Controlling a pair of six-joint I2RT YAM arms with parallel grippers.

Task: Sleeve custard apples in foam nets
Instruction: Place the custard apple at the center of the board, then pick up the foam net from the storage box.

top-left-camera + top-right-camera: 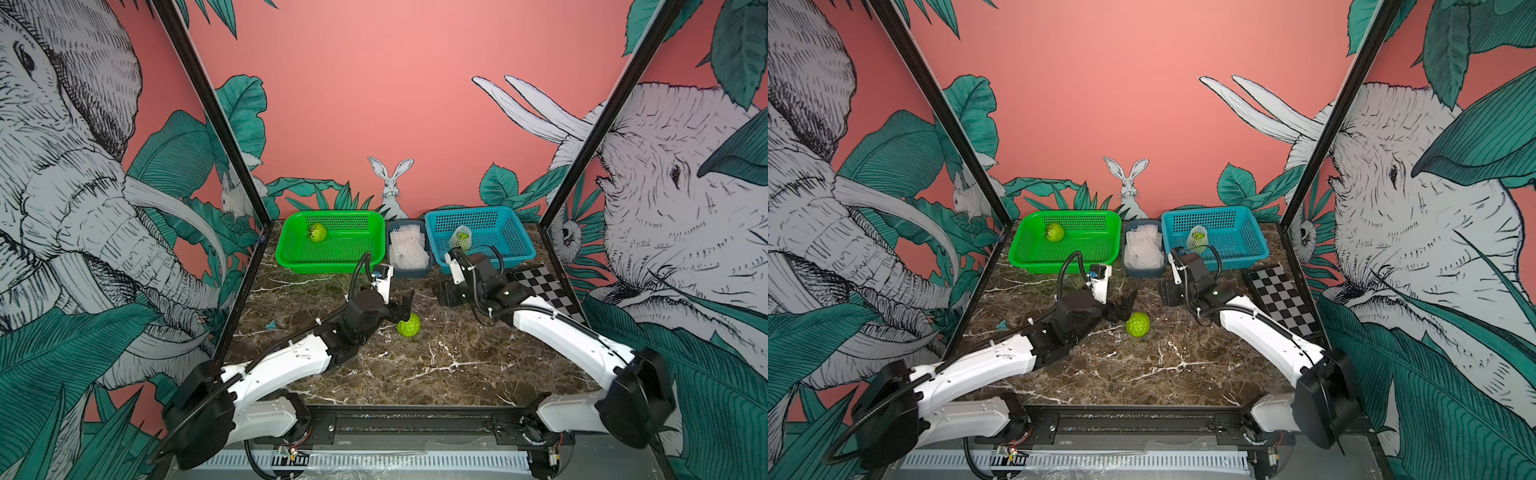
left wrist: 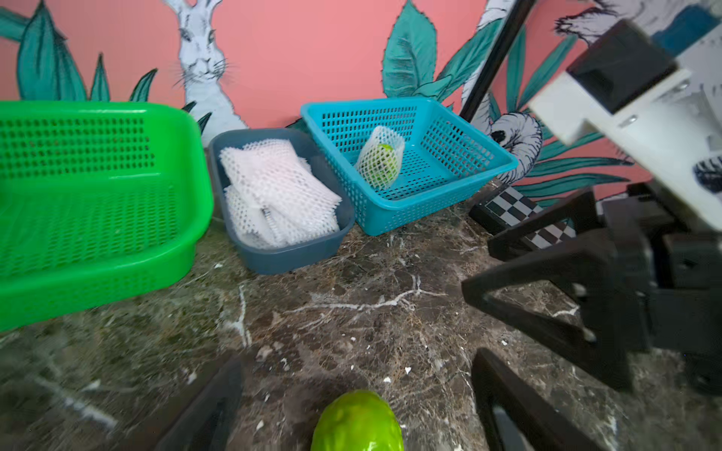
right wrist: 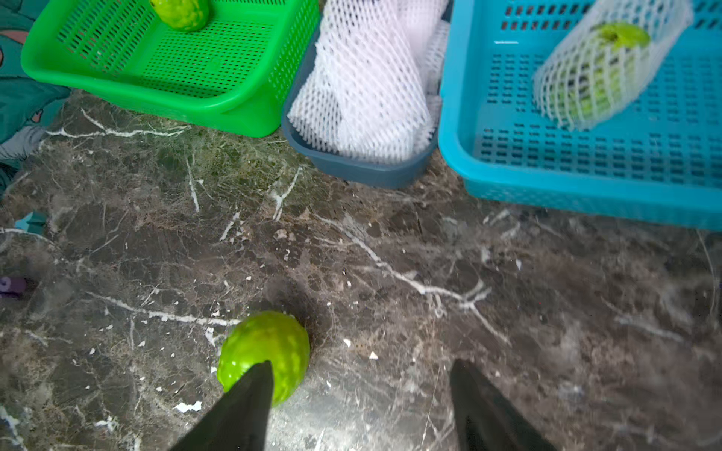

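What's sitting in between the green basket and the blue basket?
A small grey tray, stuffed with white foam nets, sits between the green basket and the blue basket. Both top views show it.

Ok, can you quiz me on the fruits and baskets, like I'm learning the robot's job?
1. True or false: the fruit in the green basket wears a net.
2. Fill in: the fruit on the table lies between the open fingers of the ___ tool.
3. Where are the spare nets? A) green basket B) grey tub C) table

Key: 1 false, it is bare. 2 left tool. 3 B.
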